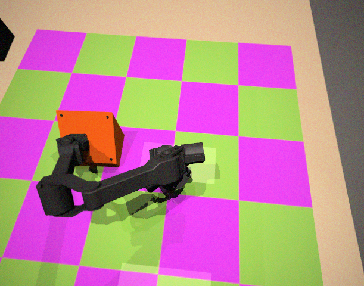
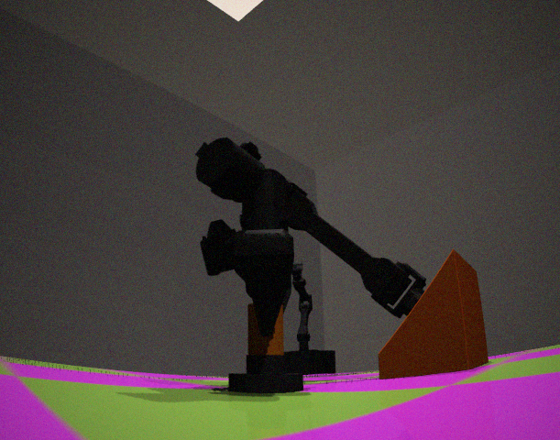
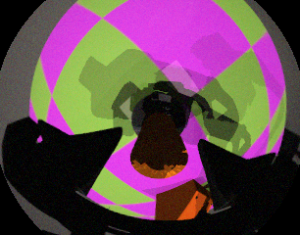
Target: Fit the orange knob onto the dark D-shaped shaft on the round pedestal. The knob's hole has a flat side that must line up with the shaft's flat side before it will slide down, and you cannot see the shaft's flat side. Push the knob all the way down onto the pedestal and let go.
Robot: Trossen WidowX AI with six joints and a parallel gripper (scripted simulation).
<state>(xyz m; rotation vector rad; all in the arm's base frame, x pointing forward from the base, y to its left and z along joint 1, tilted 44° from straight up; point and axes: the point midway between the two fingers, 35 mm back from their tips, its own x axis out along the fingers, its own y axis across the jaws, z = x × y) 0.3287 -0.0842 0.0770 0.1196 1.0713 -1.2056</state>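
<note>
The orange knob (image 2: 257, 342) (image 3: 160, 152) stands upright on the dark round pedestal (image 2: 266, 382) (image 3: 138, 117). In the exterior view its lower edge meets the pedestal's raised upper part, with no gap or shaft showing between them. The shaft and its flat side are hidden. My gripper (image 2: 269, 334) (image 3: 161, 138) is open and points down around the knob. In the wrist view a fingertip stands on each side of the knob, apart from it. In the top view the arm hides the knob, the pedestal and most of the gripper.
An orange wedge block (image 1: 98, 132) (image 2: 436, 326) (image 3: 172, 208) stands beside the arm, near its links. A small dark jointed figure (image 2: 303, 307) on a black box (image 2: 320, 362) shows behind the pedestal. A black block (image 1: 0, 40) is at the far left corner of the top view.
</note>
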